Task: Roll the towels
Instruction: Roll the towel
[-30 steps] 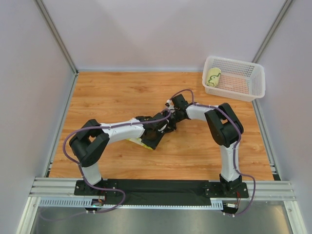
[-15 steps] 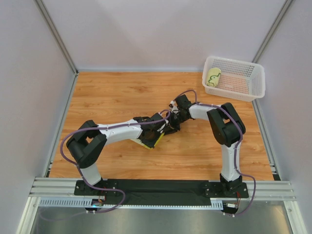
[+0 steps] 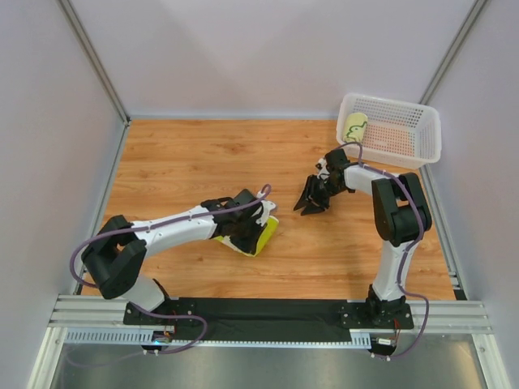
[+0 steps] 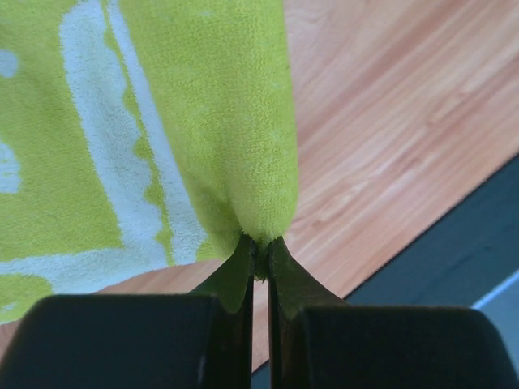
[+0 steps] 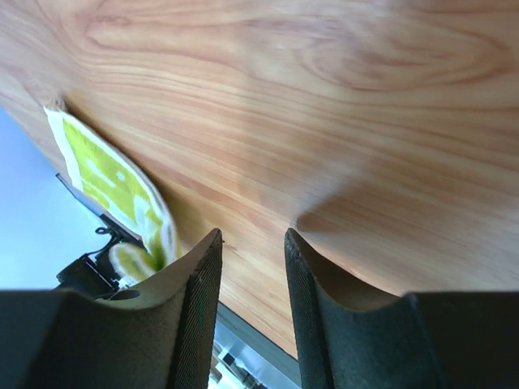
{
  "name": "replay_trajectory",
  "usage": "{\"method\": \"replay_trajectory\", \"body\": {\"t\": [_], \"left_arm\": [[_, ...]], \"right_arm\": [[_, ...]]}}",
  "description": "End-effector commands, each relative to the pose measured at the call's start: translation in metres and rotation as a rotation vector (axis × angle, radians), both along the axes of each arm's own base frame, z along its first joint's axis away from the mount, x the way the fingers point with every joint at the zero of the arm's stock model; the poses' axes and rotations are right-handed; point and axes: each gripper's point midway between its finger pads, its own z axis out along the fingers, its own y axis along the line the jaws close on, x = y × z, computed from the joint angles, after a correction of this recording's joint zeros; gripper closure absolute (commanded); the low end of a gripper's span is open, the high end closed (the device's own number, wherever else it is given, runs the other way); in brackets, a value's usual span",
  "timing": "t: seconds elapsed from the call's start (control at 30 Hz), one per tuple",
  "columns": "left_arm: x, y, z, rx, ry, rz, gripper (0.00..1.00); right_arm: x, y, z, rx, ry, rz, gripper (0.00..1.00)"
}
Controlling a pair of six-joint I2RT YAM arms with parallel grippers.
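- Firstly, the left gripper (image 4: 258,253) is pinched tight, its jaws pressed together on a folded edge of the lime-green towel (image 4: 203,121). The cloth fans away from the tips.
- From above, that towel is a small bunched shape near the middle of the table (image 3: 186,162), somewhat towards the near edge. Whether any of it lifts clear of the wood I cannot tell.
- The right gripper (image 5: 247,271) stands part-open and holds nothing. It hovers over bare wood, apart from the towel and nearer the right edge.
- At the far right corner sits the white basket (image 3: 430,138), with one rolled towel (image 3: 354,127) at its left end.
- By my judgement one roll is done, and the step in hand is securing this towel by its edge for rolling.
- The next move likely calls for laying the cloth flat, with the right gripper taking or pinning the opposite side so the roll starts straight. A one-sided pinch could let it skew.
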Motion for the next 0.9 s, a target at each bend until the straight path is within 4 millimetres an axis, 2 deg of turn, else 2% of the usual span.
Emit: {"method": "replay_trajectory", "body": {"t": [0.0, 0.07, 0.1, 0.17, 0.2, 0.37, 0.5, 0.6, 0.7, 0.87], "left_arm": [[0.007, -0.013, 0.034, -0.187, 0.012, 0.017, 1.00], [0.006, -0.011, 0.041, -0.258, 0.084, 0.070, 1.00], [0.019, -0.005, 0.044, -0.295, 0.097, 0.126, 1.00], [0.017, -0.002, 0.047, -0.357, 0.183, 0.156, 1.00], [0.025, 0.003, 0.047, -0.379, 0.206, 0.203, 1.00], [0.017, 0.000, 0.041, -0.432, 0.391, 0.209, 1.00], [0.017, -0.003, 0.048, -0.464, 0.385, 0.186, 1.00], [0.021, -0.004, 0.061, -0.484, 0.337, 0.154, 1.00], [0.015, -0.010, 0.068, -0.525, 0.365, 0.095, 1.00], [0.004, -0.011, 0.043, -0.500, 0.497, 0.104, 1.00]], "right_arm": [[0.001, -0.017, 0.013, -0.030, -0.036, -0.011, 0.61], [0.002, -0.018, 0.017, -0.030, -0.041, -0.013, 0.60], [0.002, -0.018, 0.018, -0.028, -0.041, -0.014, 0.60], [0.003, -0.018, 0.019, -0.027, -0.040, -0.015, 0.60], [0.004, -0.018, 0.020, -0.025, -0.041, -0.019, 0.60], [0.006, -0.015, 0.023, -0.011, -0.044, -0.025, 0.60], [0.006, -0.015, 0.025, -0.005, -0.043, -0.027, 0.60], [0.004, -0.014, 0.028, 0.004, -0.043, -0.027, 0.60], [-0.001, -0.010, 0.033, 0.045, -0.048, -0.025, 0.60], [-0.027, 0.004, 0.036, 0.142, -0.022, -0.003, 0.57]]}}
